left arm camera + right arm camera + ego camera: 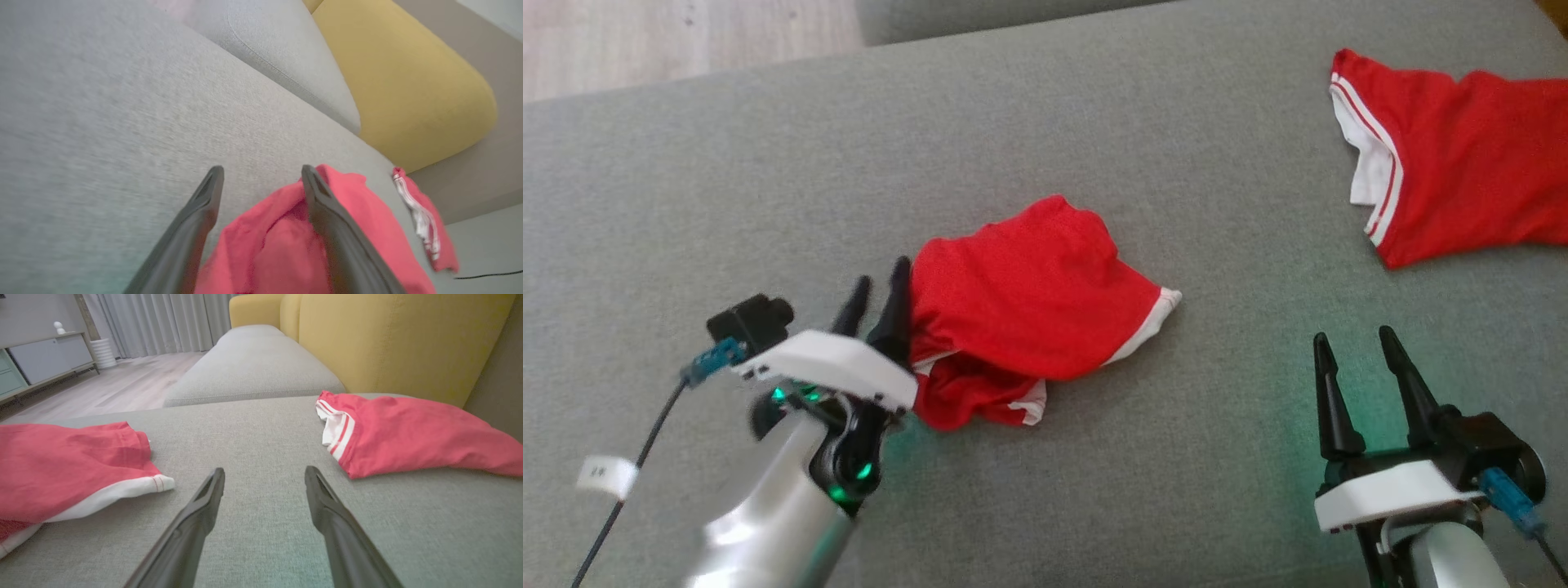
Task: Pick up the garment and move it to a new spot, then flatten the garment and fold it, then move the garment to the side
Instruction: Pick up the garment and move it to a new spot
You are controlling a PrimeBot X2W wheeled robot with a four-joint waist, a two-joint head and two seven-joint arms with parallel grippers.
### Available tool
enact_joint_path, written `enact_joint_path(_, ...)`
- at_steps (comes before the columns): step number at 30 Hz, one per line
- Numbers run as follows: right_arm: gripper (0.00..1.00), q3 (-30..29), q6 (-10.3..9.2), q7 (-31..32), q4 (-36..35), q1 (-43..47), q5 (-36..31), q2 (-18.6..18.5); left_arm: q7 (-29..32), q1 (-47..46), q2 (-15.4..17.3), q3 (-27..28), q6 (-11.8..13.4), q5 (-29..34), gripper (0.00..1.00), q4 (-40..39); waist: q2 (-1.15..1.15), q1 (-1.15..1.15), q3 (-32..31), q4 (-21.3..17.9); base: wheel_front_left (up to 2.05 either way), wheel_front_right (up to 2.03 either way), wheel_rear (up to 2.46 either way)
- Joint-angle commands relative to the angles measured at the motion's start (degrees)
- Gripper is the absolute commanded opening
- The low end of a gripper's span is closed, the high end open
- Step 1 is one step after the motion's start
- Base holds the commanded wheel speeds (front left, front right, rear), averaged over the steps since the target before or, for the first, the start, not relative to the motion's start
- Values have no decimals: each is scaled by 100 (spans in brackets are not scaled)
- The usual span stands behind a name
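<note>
Grey sofa seat (1045, 122) underneath everything, wide and flat, with a second grey cushion (253, 367) butting up to it farther off. Behind both, a yellow backrest (388, 339). Past the seat's far edge, pale wooden floor (686, 41), and in the right wrist view grey curtains (163, 322) and a low cabinet (49, 359) at the far wall.

At the upper right of the head view, close to the backrest, a second red garment (1470, 188): spread fairly flat, white-striped hem turned toward the middle of the seat. Well apart from it, near the middle of the seat, the garment (1029, 310): red, crumpled into a loose heap and doubled over itself, white hem showing at its right corner and along its lower edge.

Left hand (880, 287) right against the heap's left edge, fingers spread wide and pinching nothing. In its own wrist view, red cloth bunched around one finger and lying partly between the two. Right hand (1352, 339) low over bare seat to the right of the heap and clear of it, fingers likewise spread, nothing between them, one red piece off to each side in its wrist view.

Small white paper tag (605, 476) on the dark lead beside the left forearm.
</note>
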Motion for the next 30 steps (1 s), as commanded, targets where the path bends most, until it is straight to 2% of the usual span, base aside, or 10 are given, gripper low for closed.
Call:
enact_joint_path(1,100,106,42,-78,-166,-57,-36,-26,-177,-300,168,160,-42,210,100,-87,0,0,-64,50,0,0,0)
enact_joint_path(4,100,30,42,-78,-212,-27,-124,-26,-778,-324,318,-180,-41,1060,100,48,0,0,-217,139,0,0,0)
enact_joint_path(7,100,-138,42,-78,-293,42,-202,-26,-962,-134,328,-151,119,1643,100,-53,0,0,-387,277,0,0,0)
enact_joint_path(11,100,-435,42,-78,-446,135,-319,-26,-976,407,268,457,373,2668,100,-796,0,0,-535,517,0,0,0)
enact_joint_path(16,100,-728,42,-78,-524,214,-384,-26,-978,1477,57,1106,444,3798,100,-1545,0,0,-710,762,0,0,0)
enact_joint_path(22,100,-862,42,-78,-411,348,-493,-26,-979,2478,-135,1818,389,4895,100,-2112,0,0,-888,976,0,0,0)
enact_joint_path(30,100,-644,42,-79,-172,618,-409,-26,-979,3424,-489,2795,171,5705,100,-2595,0,0,-1134,1072,0,0,0)
